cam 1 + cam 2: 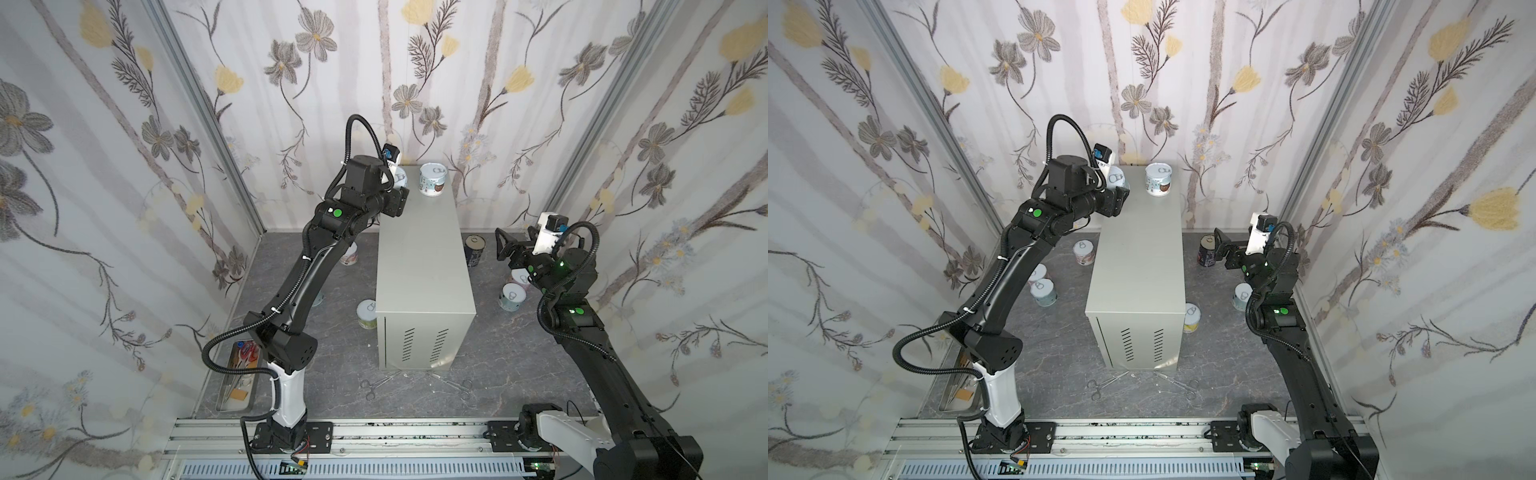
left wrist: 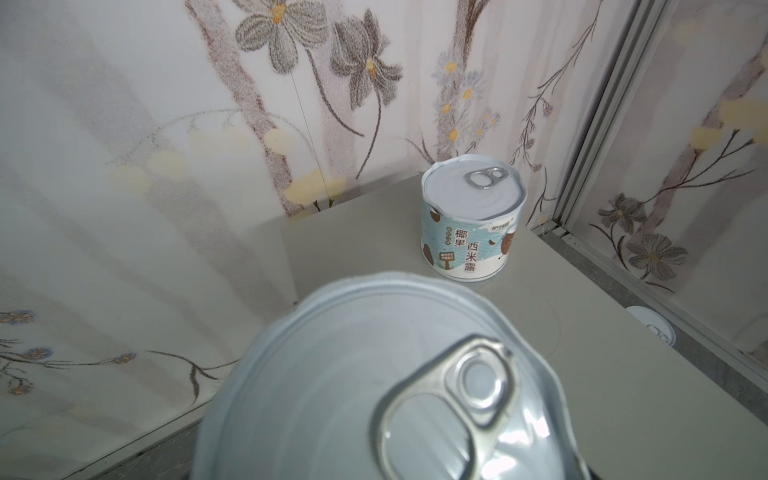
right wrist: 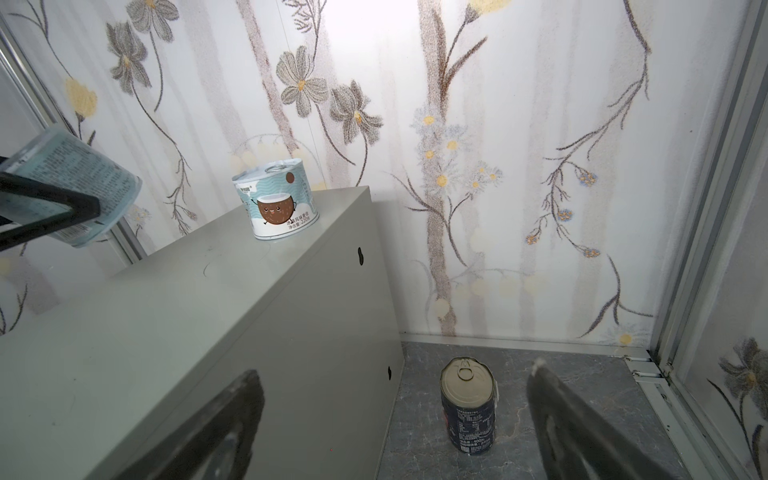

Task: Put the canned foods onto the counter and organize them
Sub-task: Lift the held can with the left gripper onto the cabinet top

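My left gripper (image 1: pixel 398 189) is shut on a short pale-blue can (image 1: pixel 400 176) with a silver pull-tab lid (image 2: pixel 374 395), held tilted at the far left corner of the grey counter (image 1: pixel 419 266). A teal coconut-label can (image 1: pixel 432 178) stands upright on the counter's far right corner (image 2: pixel 471 220). My right gripper (image 1: pixel 505 245) is open and holds nothing, raised beside the counter's right side. The tall dark-blue can (image 3: pixel 468 407) stands on the floor below and ahead of its open jaws (image 3: pixel 395 370). Several short cans (image 1: pixel 368 313) stand on the floor on both sides.
A metal tray (image 1: pixel 239 374) with tools lies at the front left. Two pairs of forceps (image 1: pixel 374 386) lie on the dark floor before the counter. Flowered walls close in the back and sides, and a rail (image 1: pixel 415 432) runs along the front.
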`<state>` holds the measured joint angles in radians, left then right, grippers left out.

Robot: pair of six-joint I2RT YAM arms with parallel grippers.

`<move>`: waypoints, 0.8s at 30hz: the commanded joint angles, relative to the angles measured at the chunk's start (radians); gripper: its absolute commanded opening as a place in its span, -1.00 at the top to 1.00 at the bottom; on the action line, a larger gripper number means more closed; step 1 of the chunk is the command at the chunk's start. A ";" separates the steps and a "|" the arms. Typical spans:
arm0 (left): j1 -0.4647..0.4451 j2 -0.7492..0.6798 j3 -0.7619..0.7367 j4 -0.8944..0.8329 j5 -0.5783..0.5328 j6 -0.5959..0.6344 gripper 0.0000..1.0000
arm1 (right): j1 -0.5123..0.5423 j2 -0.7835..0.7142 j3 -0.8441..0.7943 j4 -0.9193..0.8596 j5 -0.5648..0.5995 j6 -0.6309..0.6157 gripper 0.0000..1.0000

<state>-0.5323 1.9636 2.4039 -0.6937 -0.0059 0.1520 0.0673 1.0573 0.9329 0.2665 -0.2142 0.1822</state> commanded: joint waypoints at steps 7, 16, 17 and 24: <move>0.040 0.076 0.076 -0.015 0.113 0.024 -0.08 | 0.002 0.005 0.033 0.029 -0.037 -0.023 -0.97; 0.084 0.134 0.081 0.001 0.214 0.014 -0.08 | 0.002 0.045 0.079 0.032 -0.065 -0.018 -0.97; 0.085 0.139 0.081 0.003 0.219 0.015 -0.08 | 0.002 0.049 0.082 0.032 -0.064 -0.018 -0.97; 0.089 0.160 0.087 0.014 0.256 0.022 -0.14 | 0.008 0.077 0.091 0.056 -0.067 0.006 -0.97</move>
<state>-0.4461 2.1117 2.4851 -0.6552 0.2161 0.1581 0.0708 1.1236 1.0103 0.2745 -0.2638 0.1741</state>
